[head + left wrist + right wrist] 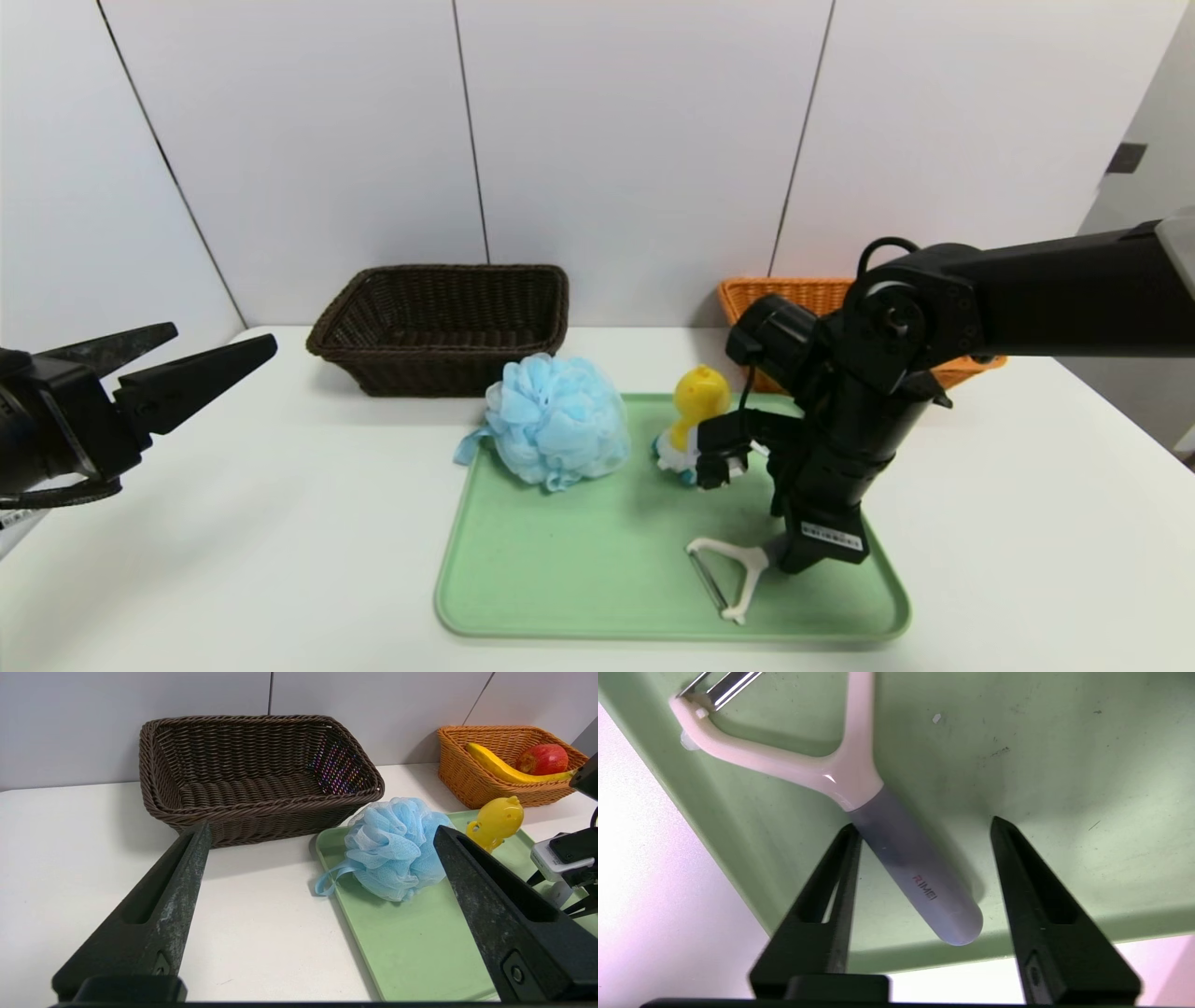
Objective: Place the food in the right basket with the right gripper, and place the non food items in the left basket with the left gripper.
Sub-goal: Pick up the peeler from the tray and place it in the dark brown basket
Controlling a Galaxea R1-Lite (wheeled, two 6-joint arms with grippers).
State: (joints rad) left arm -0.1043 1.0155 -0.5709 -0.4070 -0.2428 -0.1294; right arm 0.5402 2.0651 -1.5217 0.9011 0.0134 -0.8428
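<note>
Right gripper: is being held low over the green tray, fingers spread apart, with the grey handle of the peeler lying between them; nothing is being gripped.
Risk: a non-food item is being straddled by the wrong claw. If those fingers are closed, the peeler is judged likely to be carried to the orange basket, against the sorting rule. One fingertip is seen just beside the handle, so the peeler could also be nudged away from the tray's near rim.
Right arm pose: is being reached in from the right, bent at the elbow, wrist pointing steeply down at the tray's right part.
Left gripper: is being held off the table's left side, fingers wide apart and empty, aimed toward the sponge.
Non-food items: sponge, duck toy and peeler are all lying on the tray, none yet in the dark basket.
Food: banana and apple are already lying in the orange basket.
</note>
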